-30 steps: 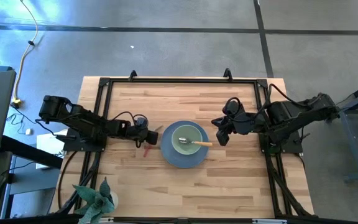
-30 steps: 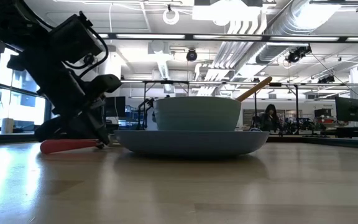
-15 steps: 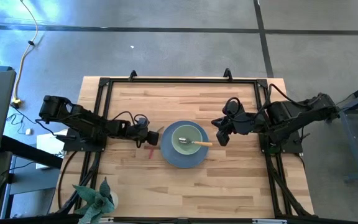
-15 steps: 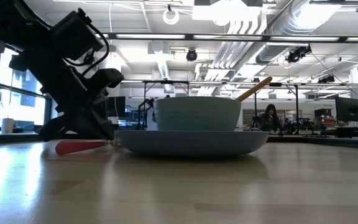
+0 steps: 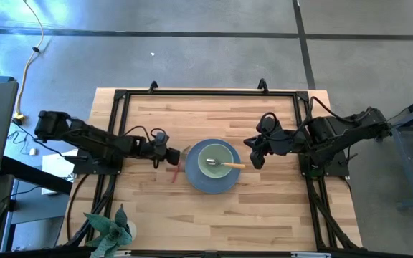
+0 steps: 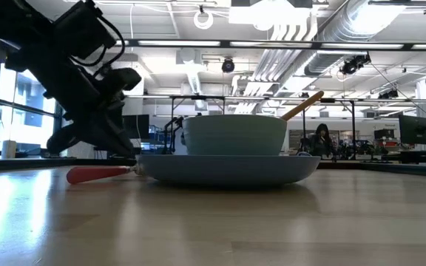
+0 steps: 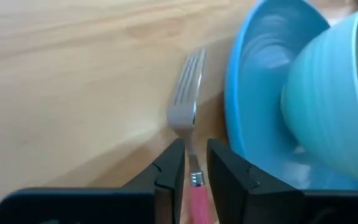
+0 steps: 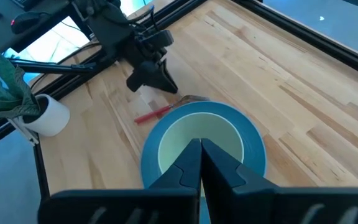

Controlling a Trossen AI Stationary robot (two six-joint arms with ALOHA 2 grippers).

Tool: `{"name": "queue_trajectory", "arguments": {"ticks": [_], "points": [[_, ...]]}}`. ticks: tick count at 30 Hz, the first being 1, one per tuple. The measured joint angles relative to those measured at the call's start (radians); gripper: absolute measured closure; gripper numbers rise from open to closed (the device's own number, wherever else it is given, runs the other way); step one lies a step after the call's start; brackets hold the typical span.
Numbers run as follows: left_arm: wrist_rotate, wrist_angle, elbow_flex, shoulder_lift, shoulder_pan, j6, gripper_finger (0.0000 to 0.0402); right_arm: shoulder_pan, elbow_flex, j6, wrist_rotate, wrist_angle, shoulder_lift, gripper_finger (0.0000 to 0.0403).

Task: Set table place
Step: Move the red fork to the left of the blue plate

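Note:
A grey-blue plate (image 5: 198, 185) lies mid-table with a pale green bowl (image 5: 208, 151) on it. A yellow-handled spoon (image 5: 229, 165) rests in the bowl, its handle leaning on the bowl's rim (image 6: 303, 106). The red-handled fork (image 5: 176, 170) lies flat on the table against the plate's left side, its tines (image 7: 188, 74) pointing to the far edge. My left gripper (image 5: 172, 156) hovers just above the fork, slightly open, with a finger on either side of its neck in the left wrist view (image 7: 194, 155). My right gripper (image 5: 252, 159) is shut and empty, right of the plate.
A black metal frame (image 5: 210, 92) runs round the tabletop. A potted plant in a white pot (image 5: 110, 229) stands at the near left corner. Bare wood lies on the near and far sides of the plate.
My left gripper has slid the fork along the table toward the plate, then risen off it and drawn back a little toward the left edge. The fork stays flat beside the plate.

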Motion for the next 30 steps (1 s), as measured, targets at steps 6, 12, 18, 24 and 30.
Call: {"name": "queue_trajectory", "arguments": {"ticks": [6,12,18,24,30], "points": [[-0.019,-0.078,0.016,-0.045,-0.001,0.034,0.0352,0.000,0.000,-0.018,0.001,0.001,0.000,0.0403],[-0.049,-0.235,0.176,-0.030,0.000,0.207,0.0394,0.000,0.000,-0.017,0.021,0.009,0.000,0.0403],[-0.083,-0.513,0.329,0.020,0.034,0.306,0.0400,0.000,0.000,-0.017,0.021,0.025,0.000,0.0403],[0.003,-0.515,0.354,0.081,0.074,0.329,0.0401,0.000,0.000,-0.017,0.022,0.025,0.000,0.0403],[0.076,-0.463,0.354,0.148,0.084,0.330,0.0401,0.000,0.000,-0.017,0.023,0.025,0.000,0.0403]]}}
